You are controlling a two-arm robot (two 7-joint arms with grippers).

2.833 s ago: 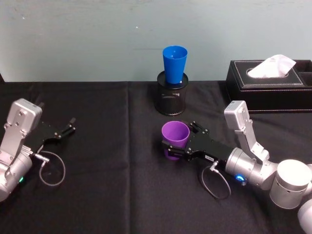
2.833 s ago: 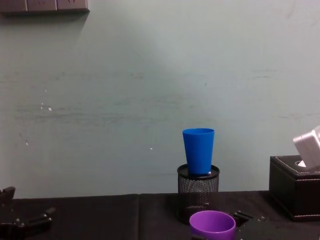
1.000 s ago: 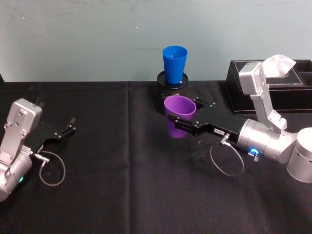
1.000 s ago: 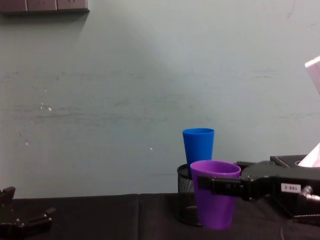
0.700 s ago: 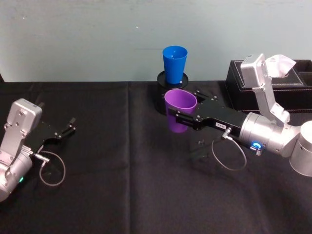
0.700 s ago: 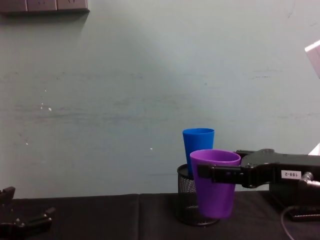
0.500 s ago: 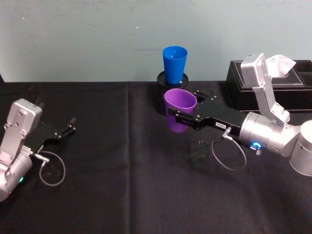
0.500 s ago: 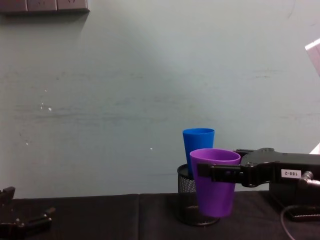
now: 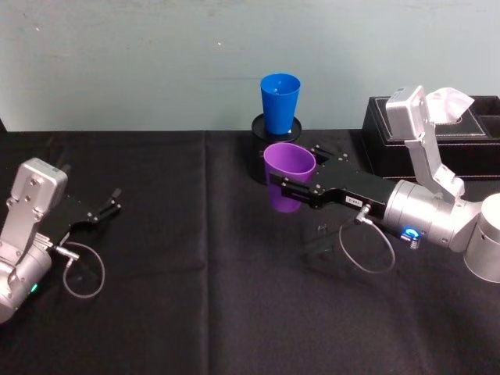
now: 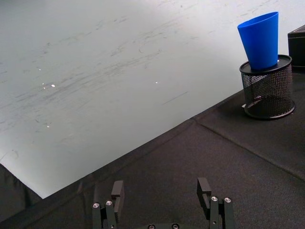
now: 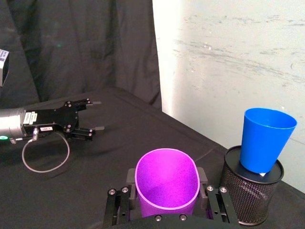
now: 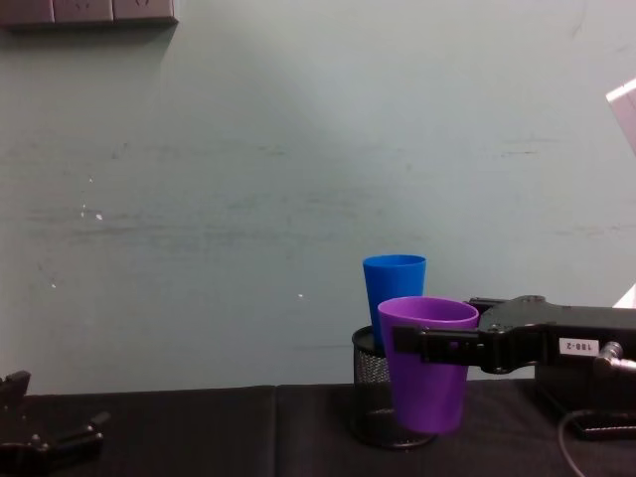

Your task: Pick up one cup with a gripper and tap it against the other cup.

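My right gripper point(image 9: 292, 184) is shut on the purple cup point(image 9: 287, 181) and holds it upright above the black tablecloth. The blue cup point(image 9: 280, 101) stands on a black mesh holder point(image 9: 256, 166) just behind it. In the right wrist view the purple cup point(image 11: 167, 183) sits between the gripper's fingers point(image 11: 131, 177), with a gap to the blue cup point(image 11: 264, 140). From the chest, the purple cup point(image 12: 427, 370) overlaps the lower part of the blue cup point(image 12: 395, 286). My left gripper point(image 9: 108, 206) rests open at the far left of the table.
A black tissue box point(image 9: 441, 139) with a white tissue stands at the back right, behind my right arm. A cable loop point(image 9: 366, 254) hangs under the right wrist. The wall runs close behind the holder. Black cloth point(image 9: 195, 297) covers the table.
My right gripper has lifted the purple cup off the table. Over the last half second it has barely moved. The left arm stayed still.
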